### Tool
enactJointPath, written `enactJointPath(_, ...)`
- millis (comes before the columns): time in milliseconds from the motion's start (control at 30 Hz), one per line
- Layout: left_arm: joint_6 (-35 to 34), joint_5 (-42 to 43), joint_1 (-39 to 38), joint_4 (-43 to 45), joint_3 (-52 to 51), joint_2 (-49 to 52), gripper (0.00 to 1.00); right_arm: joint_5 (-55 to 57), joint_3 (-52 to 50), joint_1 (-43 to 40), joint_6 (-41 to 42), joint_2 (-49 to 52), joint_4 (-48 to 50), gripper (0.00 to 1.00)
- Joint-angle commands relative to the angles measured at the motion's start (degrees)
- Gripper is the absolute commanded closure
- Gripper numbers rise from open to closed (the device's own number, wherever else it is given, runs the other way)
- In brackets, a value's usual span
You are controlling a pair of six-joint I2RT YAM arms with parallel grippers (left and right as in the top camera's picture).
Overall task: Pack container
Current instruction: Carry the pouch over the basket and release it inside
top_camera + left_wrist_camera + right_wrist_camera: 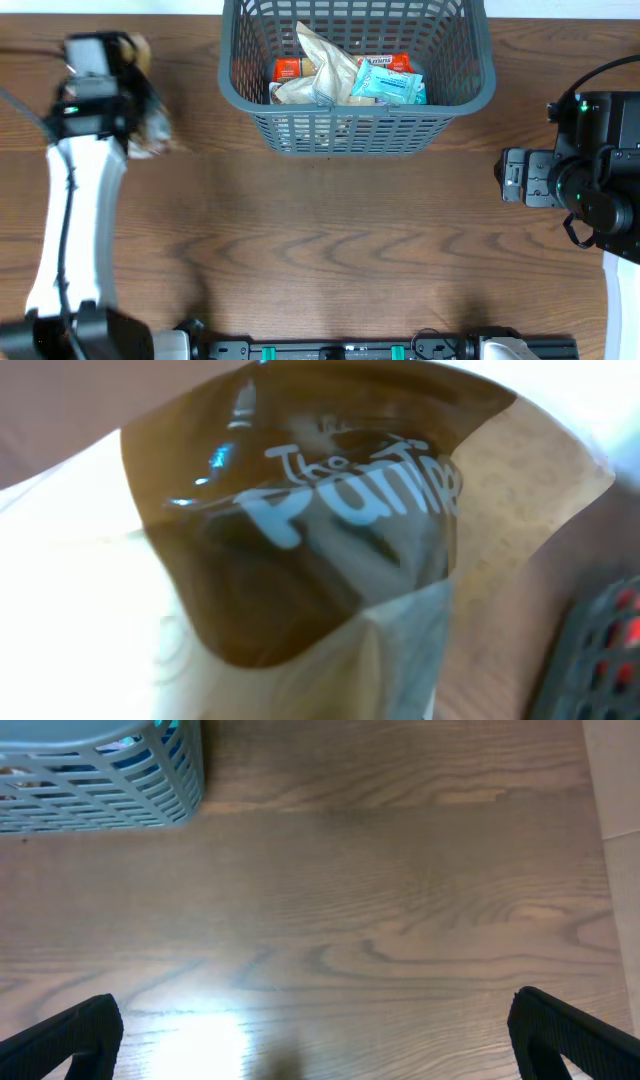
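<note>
- The container (pixel 352 128) stands on the tabletop (pixel 320 240) at the far centre edge. It is a dark grey basket with lattice sides and a solid rim.
- Contents of the container: an orange-red packet (pixel 291 68) at the left, a beige pouch (pixel 322 72) lying tilted across the middle, and a light blue packet (pixel 388 86) at the right. A red packet (pixel 386 62) shows just behind the blue one.
- The left hand (pixel 125 90) is at the far left of the tabletop, well apart from the container.
- A brown and beige snack pouch (pixel 330 560) with white lettering fills the left wrist view. In the overhead view it shows at the edges of the left hand.
- Left hand state: closed, holding the snack pouch. No finger shows in the left wrist view.
- A corner of the container shows at the lower right of the left wrist view.
- The right hand (pixel 512 178) is at the right side of the tabletop, pointing toward the centre. Its fingers (pixel 70 1035) are spread wide and hold nothing, with bare wood grain between them.
- In the right wrist view, the container shows at the upper left corner, apart from the right hand.
</note>
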Motion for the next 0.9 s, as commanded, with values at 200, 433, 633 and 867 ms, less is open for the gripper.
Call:
enactJointPath(200,17.31,20.76,-0.31,15.28,5.11,-6.8,0.94,-0.72,-0.15,-0.52,-0.42,0.04,0.02,0.02)
enactJointPath(433,13.73,45.83,-1.57,35.95,5.09,-5.53,0.95,-1.95,-0.15,-0.52,-0.42,0.04,-0.15,0.01)
enactJointPath(633,13.4,52.89,-8.81,41.51,5.09,-0.24,0.94,-1.97,-0.15,-0.52,-0.42,0.04,-0.07,0.01)
enactJointPath(867,13.42,53.11,-19.02,40.37,5.09,7.48,0.94,-1.97,-0.15,-0.52,-0.44,0.04,-0.61,0.01)
